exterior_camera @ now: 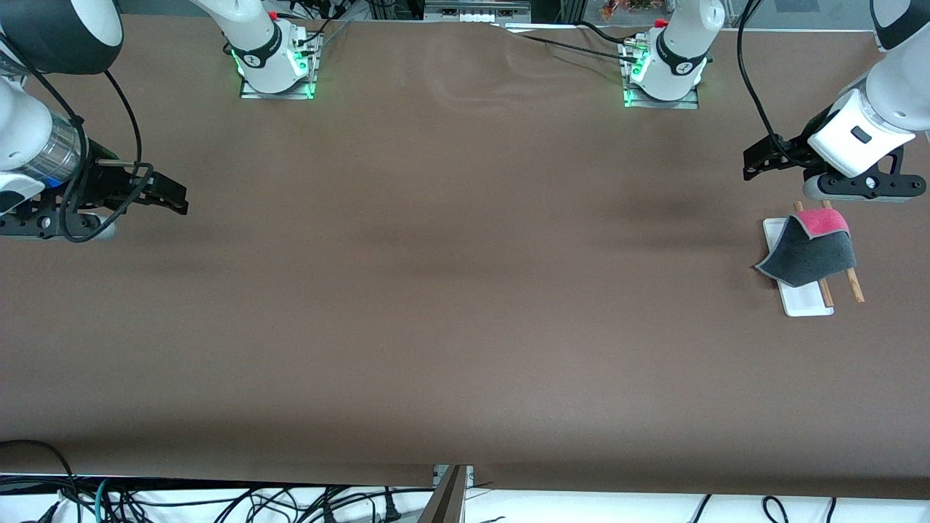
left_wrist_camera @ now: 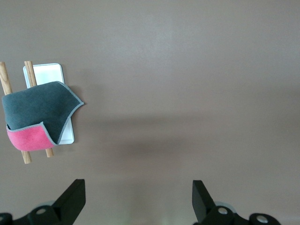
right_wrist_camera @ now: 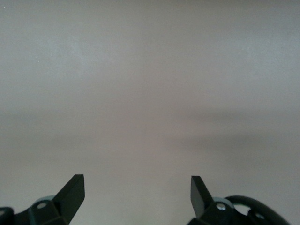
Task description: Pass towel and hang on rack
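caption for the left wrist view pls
Towel draped over the rack, open left gripper empty above bare table.

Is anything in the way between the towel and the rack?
No. The towel already hangs over the rack. The left gripper is open beside it; the right gripper waits open at its end.

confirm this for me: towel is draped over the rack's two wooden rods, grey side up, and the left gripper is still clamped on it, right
Not quite. The towel does lie draped over the rack rods, grey side up with a pink corner folded over, but the left gripper holds nothing: the left wrist view shows its fingers open and apart from the towel. The right gripper waits open over bare table.
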Controlling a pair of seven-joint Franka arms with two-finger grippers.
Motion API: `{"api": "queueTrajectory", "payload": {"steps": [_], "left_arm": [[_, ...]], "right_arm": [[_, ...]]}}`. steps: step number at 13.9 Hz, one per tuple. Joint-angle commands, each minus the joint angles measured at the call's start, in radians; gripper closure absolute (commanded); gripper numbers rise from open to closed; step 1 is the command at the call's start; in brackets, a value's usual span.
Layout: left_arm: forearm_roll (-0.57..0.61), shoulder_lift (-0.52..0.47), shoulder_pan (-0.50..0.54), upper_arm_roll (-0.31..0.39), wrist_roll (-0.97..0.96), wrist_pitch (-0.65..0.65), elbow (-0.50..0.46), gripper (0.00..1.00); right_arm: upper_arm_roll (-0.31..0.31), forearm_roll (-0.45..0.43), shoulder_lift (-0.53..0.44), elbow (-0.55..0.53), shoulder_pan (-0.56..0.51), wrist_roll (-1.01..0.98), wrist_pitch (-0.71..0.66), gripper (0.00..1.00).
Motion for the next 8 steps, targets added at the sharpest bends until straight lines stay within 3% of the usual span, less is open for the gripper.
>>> {"api": "queueTrajectory", "payload": {"steps": [1, 8], "left_arm": [[-0.015, 0.01, 0.008, -0.005, 0.019, 0.001, 0.021, 0.0], [-0.015, 0.034, 0.008, -0.008, 0.016, 0.0, 0.041, 0.0]], "right_arm": [[0.004, -0.015, -0.008, -0.005, -0.003, -0.012, 0.009, 0.0], [0.004, -0.015, -0.008, -0.005, -0.003, -0.012, 0.009, 0.0]]}}
